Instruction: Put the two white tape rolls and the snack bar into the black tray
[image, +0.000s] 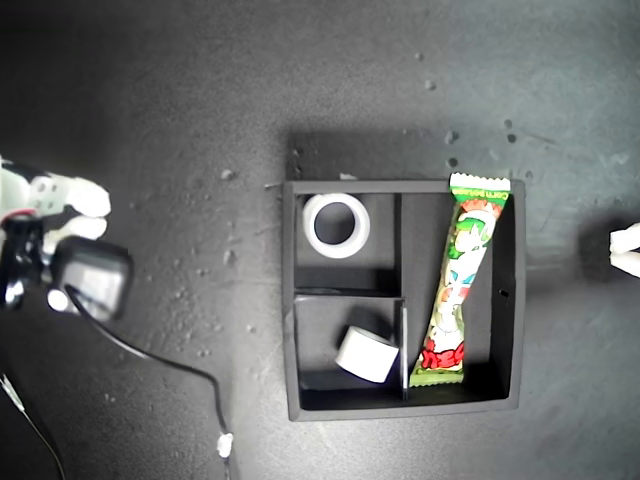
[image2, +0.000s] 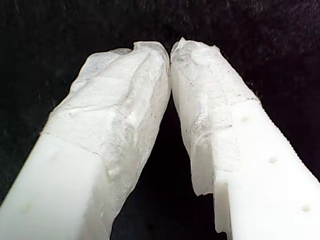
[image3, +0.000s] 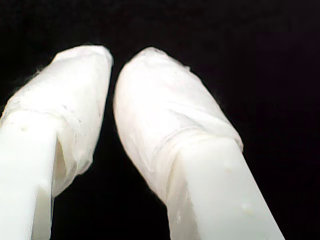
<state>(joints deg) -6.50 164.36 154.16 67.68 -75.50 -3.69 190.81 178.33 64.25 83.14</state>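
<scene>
The black tray (image: 292, 300) lies right of centre in the exterior view. One white tape roll (image: 313, 236) lies flat in its upper small compartment. The other white tape roll (image: 366, 354) leans tilted in the lower small compartment. The snack bar (image: 459, 285), in a green, white and red wrapper, lies slanted in the long compartment. My first gripper (image2: 170, 50) is shut, its wrapped tips touching over bare dark tabletop. My second gripper (image3: 112, 70) is also shut with nothing between its fingers. Both grippers are away from the tray; the wrist views do not show which arm is which.
One arm with white gripper parts (image: 70, 195) and a black camera block (image: 92, 280) sits at the exterior view's left edge, trailing a black cable (image: 170, 365). White fingertips (image: 626, 250) of the other arm show at the right edge. Pale specks dot the dark tabletop (image: 180, 120).
</scene>
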